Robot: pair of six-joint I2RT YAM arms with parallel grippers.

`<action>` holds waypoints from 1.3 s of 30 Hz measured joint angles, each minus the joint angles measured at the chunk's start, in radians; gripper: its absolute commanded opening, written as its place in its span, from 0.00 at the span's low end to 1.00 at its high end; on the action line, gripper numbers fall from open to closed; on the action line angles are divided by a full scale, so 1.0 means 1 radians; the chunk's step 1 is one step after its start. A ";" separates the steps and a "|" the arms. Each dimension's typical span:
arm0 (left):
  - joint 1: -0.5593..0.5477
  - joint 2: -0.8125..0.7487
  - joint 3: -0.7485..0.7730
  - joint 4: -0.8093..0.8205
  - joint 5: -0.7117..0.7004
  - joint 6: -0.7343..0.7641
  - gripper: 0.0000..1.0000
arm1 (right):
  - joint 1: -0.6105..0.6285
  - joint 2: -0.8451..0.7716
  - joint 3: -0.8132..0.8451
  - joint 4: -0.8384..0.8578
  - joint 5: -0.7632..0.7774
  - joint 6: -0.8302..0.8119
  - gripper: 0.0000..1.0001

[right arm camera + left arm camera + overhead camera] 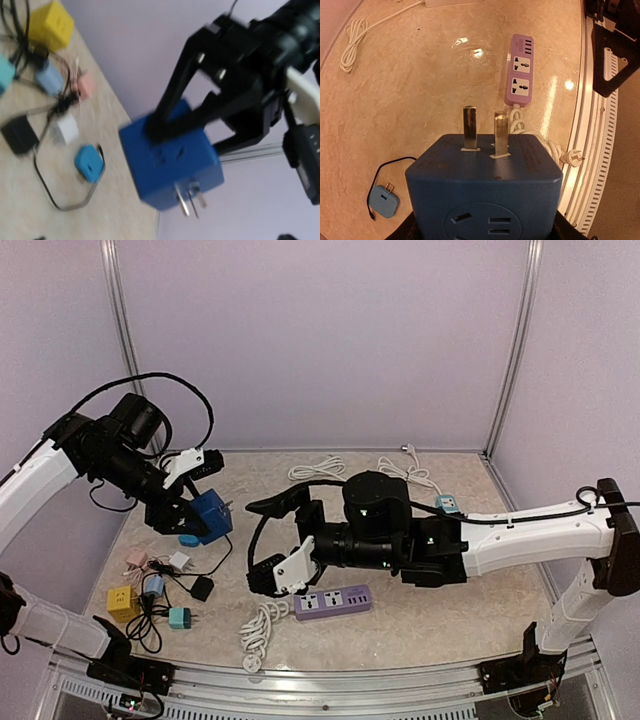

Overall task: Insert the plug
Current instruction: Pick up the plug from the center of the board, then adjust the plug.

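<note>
Left claw [196, 512] clamps blue plug cube [485, 195], prongs [470, 127] pointing rightward; right claw [264, 540] stands wide apart.

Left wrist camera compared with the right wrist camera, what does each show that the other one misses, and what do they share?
Only the left wrist view shows the purple power strip and its white cord. Only the right wrist view shows the left gripper clamped on the blue cube adapter, plus the yellow adapter and the black adapter. Both show that blue cube adapter with its prongs bare, and the small light-blue plug lying on the table.
</note>
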 measured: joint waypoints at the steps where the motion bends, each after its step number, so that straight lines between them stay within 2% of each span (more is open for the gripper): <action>1: -0.001 0.000 0.000 0.011 -0.013 -0.018 0.00 | -0.002 0.000 0.006 -0.002 -0.009 0.023 1.00; 7: 0.020 0.010 0.032 0.102 -0.078 -0.219 0.00 | -0.017 0.006 0.013 0.062 -0.016 0.242 1.00; 14: 0.176 0.053 0.072 0.311 0.035 -0.574 0.00 | -0.025 0.093 0.090 0.274 0.108 0.546 1.00; 17: 0.170 0.058 0.072 0.354 0.064 -0.653 0.00 | -0.028 0.166 0.156 0.315 0.140 0.616 1.00; 22: 0.158 0.052 0.072 0.387 0.109 -0.717 0.00 | -0.053 0.286 0.282 0.322 0.157 0.705 1.00; 30: 0.157 0.029 0.070 0.410 0.159 -0.748 0.00 | -0.097 0.330 0.350 0.321 0.161 0.766 0.99; 39: 0.142 0.029 0.068 0.410 0.175 -0.752 0.00 | -0.109 0.377 0.411 0.304 0.169 0.771 0.77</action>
